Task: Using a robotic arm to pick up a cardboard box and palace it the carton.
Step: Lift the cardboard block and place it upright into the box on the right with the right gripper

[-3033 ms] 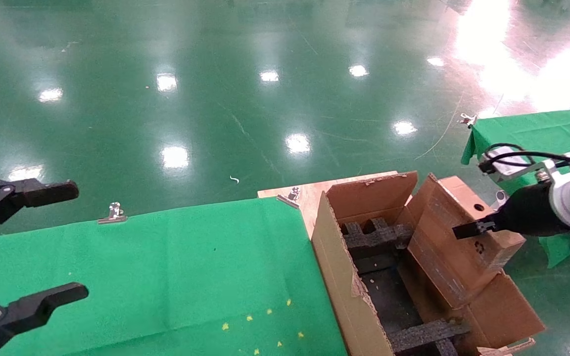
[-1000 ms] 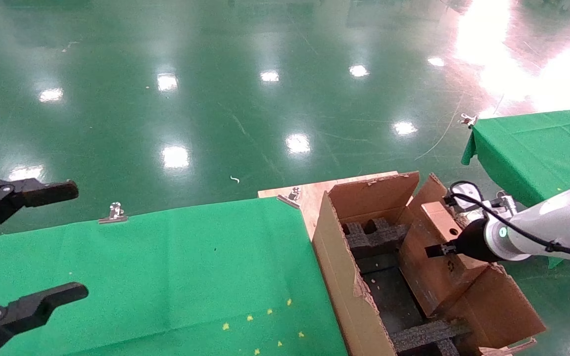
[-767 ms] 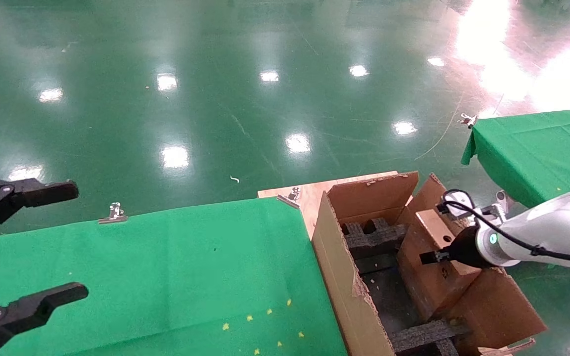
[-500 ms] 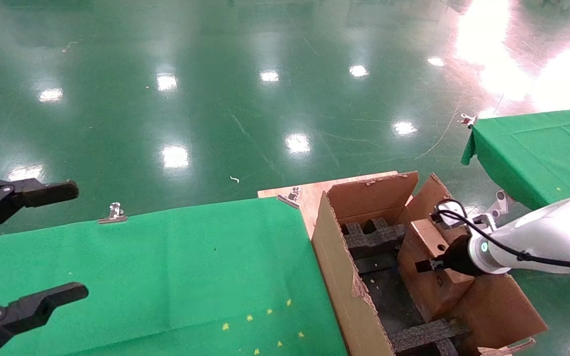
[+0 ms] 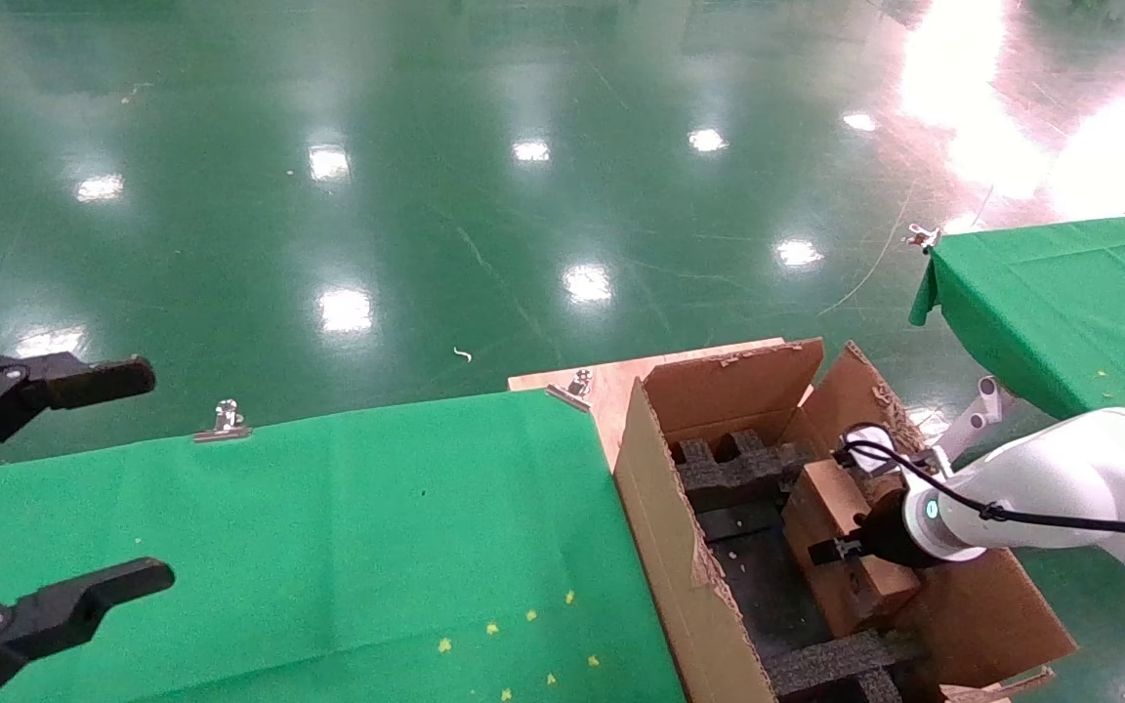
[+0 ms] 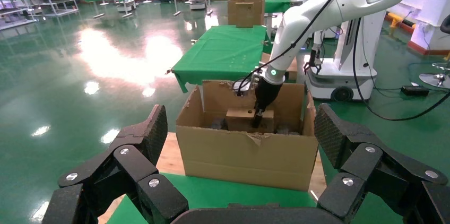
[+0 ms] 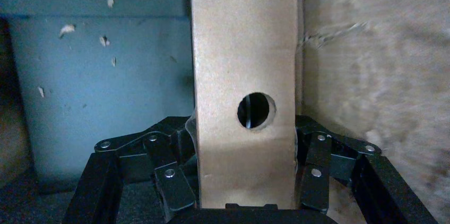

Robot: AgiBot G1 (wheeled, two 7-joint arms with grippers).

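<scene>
Inside carton, right end effector clamps cardboard box; wrist view alone shows both fingers gripping.

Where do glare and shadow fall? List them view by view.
Head view: ceiling lights glare off the glossy floor, strongest upper right; the carton is dark inside; left end effector parked open at the left. Left wrist view: a glare patch on the floor. Right wrist view: the cardboard box darkens toward the right end effector gripping it.

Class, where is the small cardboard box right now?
The cardboard box sits inside the carton, against its right wall, clamped in the right pincer.
</scene>
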